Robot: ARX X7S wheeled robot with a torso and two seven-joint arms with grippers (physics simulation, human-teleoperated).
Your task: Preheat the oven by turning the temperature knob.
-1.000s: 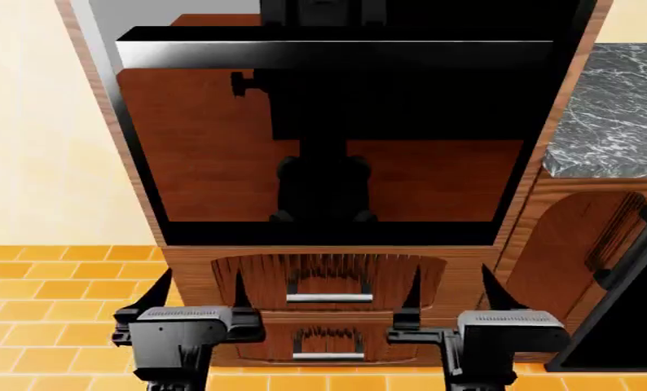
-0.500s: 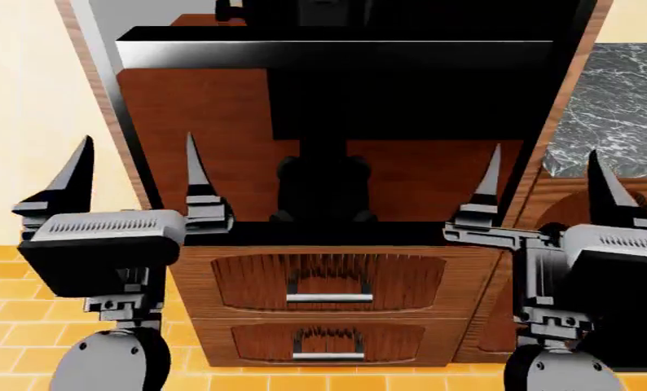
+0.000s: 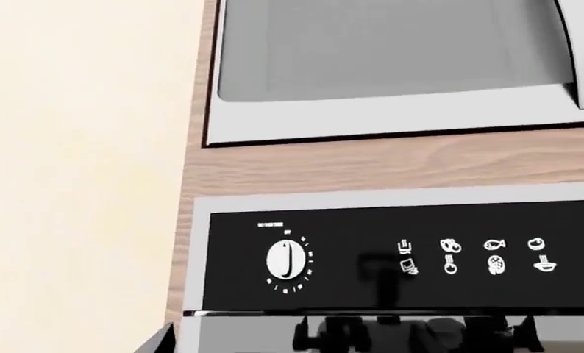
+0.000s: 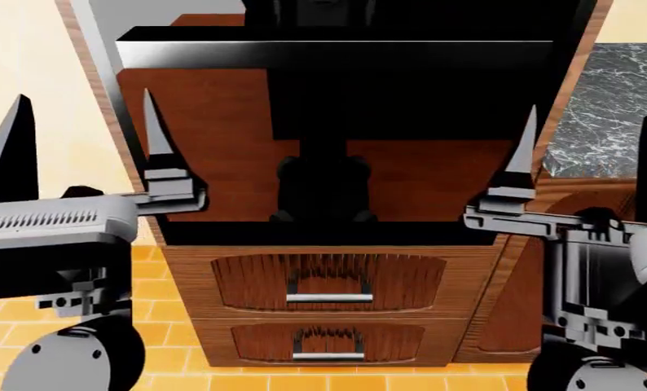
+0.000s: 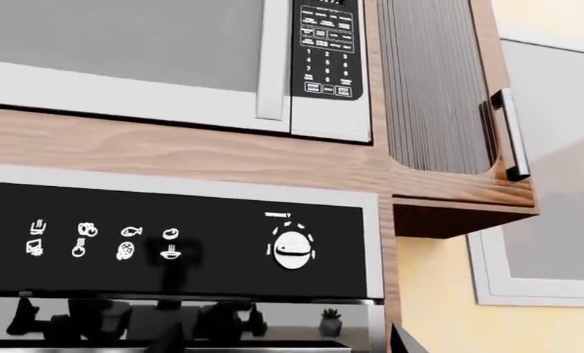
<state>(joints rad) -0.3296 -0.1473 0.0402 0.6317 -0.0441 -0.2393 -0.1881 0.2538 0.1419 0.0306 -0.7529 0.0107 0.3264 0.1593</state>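
The oven [image 4: 335, 138] fills the middle of the head view, with a glossy black glass door under a silver bar [image 4: 335, 53], framed in reddish-brown wood. My left gripper [image 4: 85, 122] is raised at its left edge and my right gripper [image 4: 590, 138] at its right edge. Both are open, empty and point upward, short of the oven. The left wrist view shows the black control panel [image 3: 400, 257] with a white knob [image 3: 288, 259] at its left end. The right wrist view shows a second white knob [image 5: 293, 250] at its right end. The knob labels are too small to read.
Two ribbed wooden drawers [image 4: 329, 285] with metal handles sit below the oven. A marble counter [image 4: 617, 106] lies to the right and a cream wall [image 4: 30, 65] to the left. A microwave [image 5: 154, 51] with a keypad is built in above the panel, beside a ribbed cabinet door [image 5: 429, 81].
Both arms have risen from beside the drawers to flank the oven door, and have spread further apart. Both grippers stay open and empty.
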